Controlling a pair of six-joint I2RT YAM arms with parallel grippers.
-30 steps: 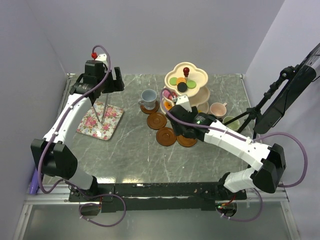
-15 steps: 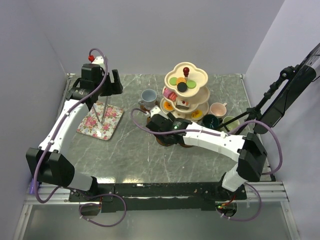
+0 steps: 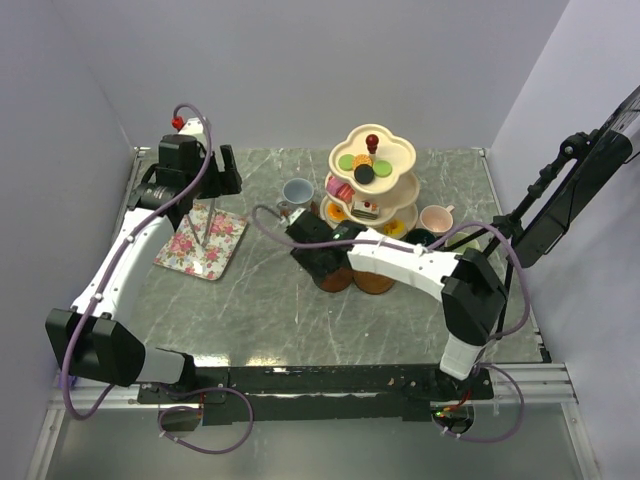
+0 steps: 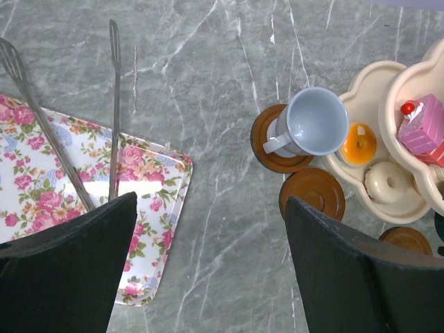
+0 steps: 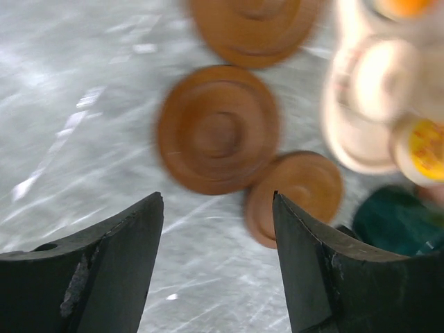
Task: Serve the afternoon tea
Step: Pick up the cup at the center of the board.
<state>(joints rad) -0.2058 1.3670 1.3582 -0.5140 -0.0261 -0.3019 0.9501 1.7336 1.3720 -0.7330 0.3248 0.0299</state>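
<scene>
The cream three-tier stand with red knob stands at the back, holding small colourful cakes. The grey-blue mug sits on a brown saucer beside it; it also shows in the left wrist view. The pink mug and dark green mug stand right of the stand. My right gripper hovers open and empty over the bare saucers. My left gripper is open and empty above the tray's edge.
The floral tray lies at the left with the thin metal tongs resting across it. A third bare saucer lies by the stand's bottom tier. A black camera stand rises at the right.
My right gripper has swung left from the stand's front to over the saucers. My left gripper has drifted slightly left and toward the front.
</scene>
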